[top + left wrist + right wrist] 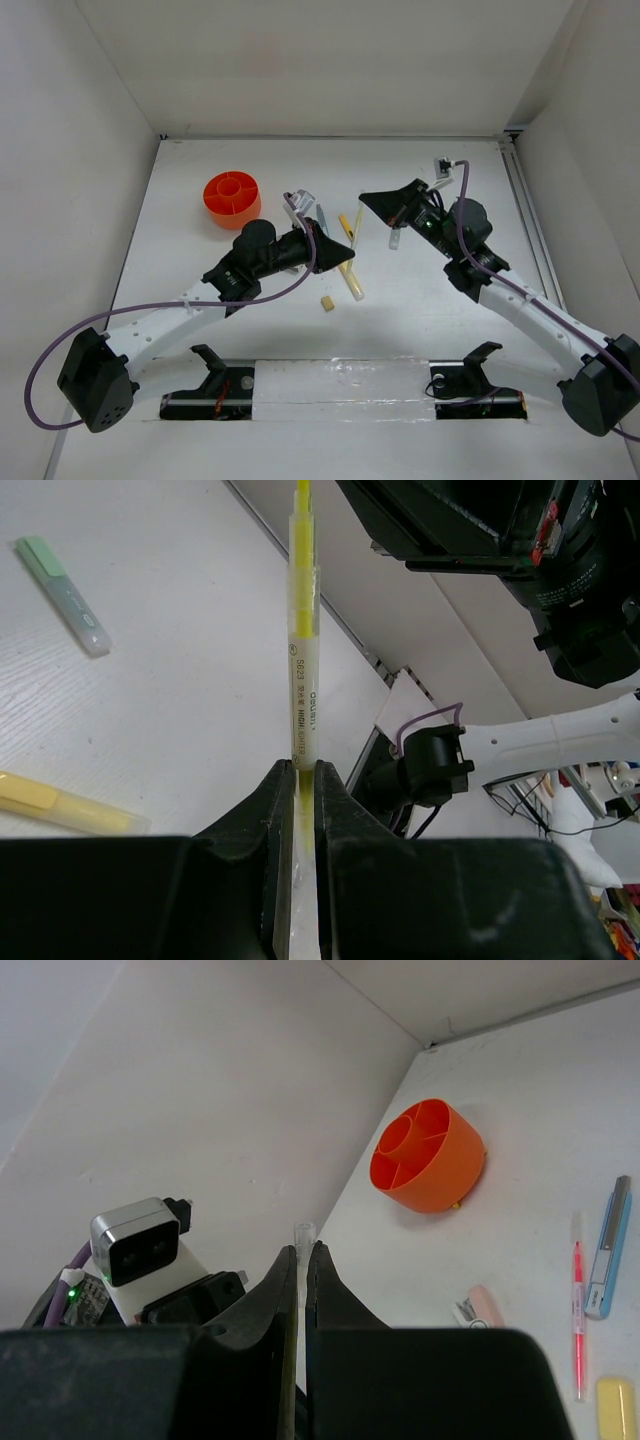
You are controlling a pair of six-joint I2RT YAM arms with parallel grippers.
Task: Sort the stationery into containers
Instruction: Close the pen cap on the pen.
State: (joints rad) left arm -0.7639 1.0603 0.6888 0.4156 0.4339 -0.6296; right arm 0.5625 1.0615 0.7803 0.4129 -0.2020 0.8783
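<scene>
Left fingers [250, 825] — one highlighter [301, 680], one cup [440, 1175]

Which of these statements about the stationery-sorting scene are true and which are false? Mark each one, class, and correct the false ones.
1. The left fingers are closed on a yellow highlighter. True.
2. The orange cup has several pens standing in it. False: the compartments that show look empty.
3. A small tan cube lies on the table, apart from the cup. True.
4. The right fingers are spread wide open. False: they are closed, with the tip of a pale pen showing between them.
</scene>
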